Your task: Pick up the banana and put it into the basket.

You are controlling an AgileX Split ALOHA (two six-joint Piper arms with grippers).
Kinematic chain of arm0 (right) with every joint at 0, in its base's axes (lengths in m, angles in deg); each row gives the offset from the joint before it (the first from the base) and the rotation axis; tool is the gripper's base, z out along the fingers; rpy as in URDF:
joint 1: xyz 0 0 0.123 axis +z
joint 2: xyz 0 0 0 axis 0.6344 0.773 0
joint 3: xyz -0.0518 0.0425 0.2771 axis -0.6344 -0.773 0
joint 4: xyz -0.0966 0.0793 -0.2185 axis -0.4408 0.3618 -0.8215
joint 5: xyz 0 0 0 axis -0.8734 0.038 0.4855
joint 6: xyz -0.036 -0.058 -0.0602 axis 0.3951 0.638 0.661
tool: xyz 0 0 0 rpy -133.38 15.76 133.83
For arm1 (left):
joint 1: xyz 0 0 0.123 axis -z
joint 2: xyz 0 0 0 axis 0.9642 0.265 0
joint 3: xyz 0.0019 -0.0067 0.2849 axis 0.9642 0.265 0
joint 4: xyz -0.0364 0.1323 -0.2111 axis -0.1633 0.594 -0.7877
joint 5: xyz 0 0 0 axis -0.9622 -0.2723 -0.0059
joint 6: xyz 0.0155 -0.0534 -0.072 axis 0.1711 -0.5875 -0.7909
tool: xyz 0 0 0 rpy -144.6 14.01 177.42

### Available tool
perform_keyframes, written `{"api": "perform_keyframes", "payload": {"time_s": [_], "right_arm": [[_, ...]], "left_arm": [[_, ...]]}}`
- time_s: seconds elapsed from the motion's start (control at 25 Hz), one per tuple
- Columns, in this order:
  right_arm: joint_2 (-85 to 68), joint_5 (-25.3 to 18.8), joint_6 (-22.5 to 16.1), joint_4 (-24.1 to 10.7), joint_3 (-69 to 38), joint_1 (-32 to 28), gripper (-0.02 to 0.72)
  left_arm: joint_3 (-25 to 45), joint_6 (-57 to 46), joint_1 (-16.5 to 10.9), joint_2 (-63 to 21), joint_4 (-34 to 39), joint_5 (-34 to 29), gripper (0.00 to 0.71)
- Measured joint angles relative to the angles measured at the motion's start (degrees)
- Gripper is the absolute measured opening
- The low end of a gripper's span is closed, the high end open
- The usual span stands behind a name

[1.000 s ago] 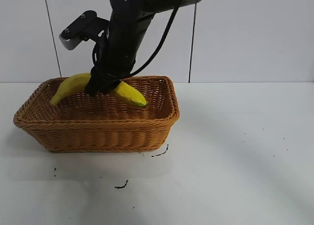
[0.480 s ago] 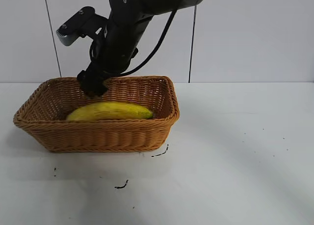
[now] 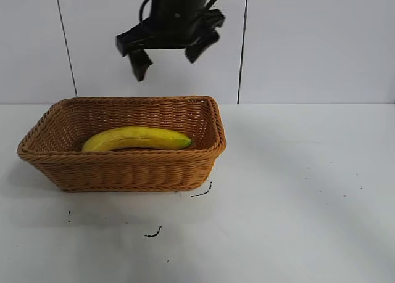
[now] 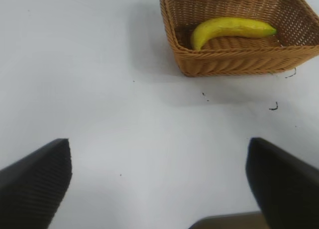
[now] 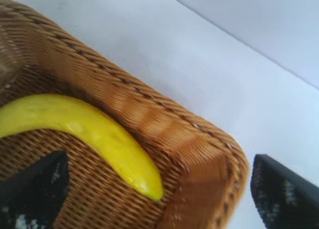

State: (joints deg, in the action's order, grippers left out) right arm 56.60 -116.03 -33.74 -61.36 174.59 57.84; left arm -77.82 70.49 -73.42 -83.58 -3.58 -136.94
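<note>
The yellow banana [image 3: 136, 138] lies flat inside the orange-brown wicker basket [image 3: 120, 155], its greenish tip toward the basket's right end. My right gripper [image 3: 166, 64] hangs open and empty well above the basket's back rim, clear of the banana. In the right wrist view the banana [image 5: 94, 129] and the basket wall [image 5: 169, 124] show between the spread fingers of the right gripper [image 5: 159, 189]. My left gripper [image 4: 159, 184] is open and empty over bare table, far from the basket [image 4: 234, 64] and banana [image 4: 229, 28]; it is outside the exterior view.
The basket sits on a white table [image 3: 296, 196] at the left. Small black marks [image 3: 153, 233] dot the table in front of the basket. A white wall stands behind.
The right gripper held the banana over the basket, let it go so it dropped flat inside, then rose above the basket with its fingers spread.
</note>
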Motion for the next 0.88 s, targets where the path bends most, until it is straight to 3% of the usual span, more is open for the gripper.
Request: {"api": "perform_keyframes", "payload": {"time_s": [0.4, 0.56, 0.88], "right_arm": [[-0.4, -10.3, 2.0, 0.1, 0.0, -15.1, 0.692], [-0.4, -14.2, 4.2, 1.5, 0.0, -16.5, 0.692], [-8.1, -14.3, 4.8, 3.0, -9.9, -16.5, 0.692]], "left_arm": [[0.0, 0.0, 0.0, 0.0, 0.0, 0.0, 0.690], [0.0, 0.0, 0.0, 0.0, 0.0, 0.0, 0.690], [0.0, 0.0, 0.0, 0.0, -0.1, 0.0, 0.690]]}}
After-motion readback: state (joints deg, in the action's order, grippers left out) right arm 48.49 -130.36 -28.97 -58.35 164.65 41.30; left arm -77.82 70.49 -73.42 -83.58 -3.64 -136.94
